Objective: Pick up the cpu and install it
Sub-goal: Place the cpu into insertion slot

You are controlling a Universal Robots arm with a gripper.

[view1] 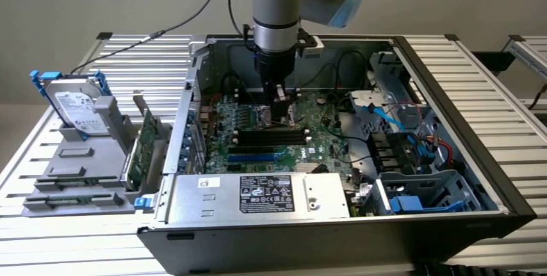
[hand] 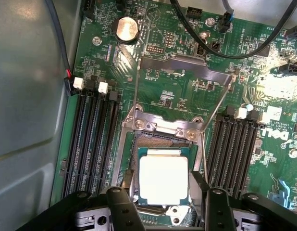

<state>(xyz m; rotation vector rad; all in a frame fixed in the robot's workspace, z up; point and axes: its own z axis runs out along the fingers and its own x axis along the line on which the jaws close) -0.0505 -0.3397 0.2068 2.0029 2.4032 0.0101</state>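
Jaws clenched on the cpu point(hand: 164, 179) as far as I can read it on my screen: one black finger point(hand: 125, 204) sits against one edge and its twin against the opposite edge. The cpu lies flat, silver lid up. It is close to square, so I see no real long axis, and its sides are turned slightly from the memory slots point(hand: 88, 139) that flank it on both sides. It is over the socket point(hand: 155, 141), with a strip of contacts bare between its far edge and the hinge bracket. I cannot tell whether it is fully seated or just above. The load plate point(hand: 184, 67) stands swung open beyond that, near a coin battery point(hand: 126, 28). The exterior view gives me the wider setting. The arm point(view1: 275, 7) reaches straight down into the open computer case point(view1: 444, 77), its tip low over the motherboard point(view1: 248, 122). A hard drive point(view1: 75, 103) in a blue bracket and a green card point(view1: 141, 151) stand in a grey holder outside the case, on the exterior view's left, all on the slatted desk point(view1: 487, 58).
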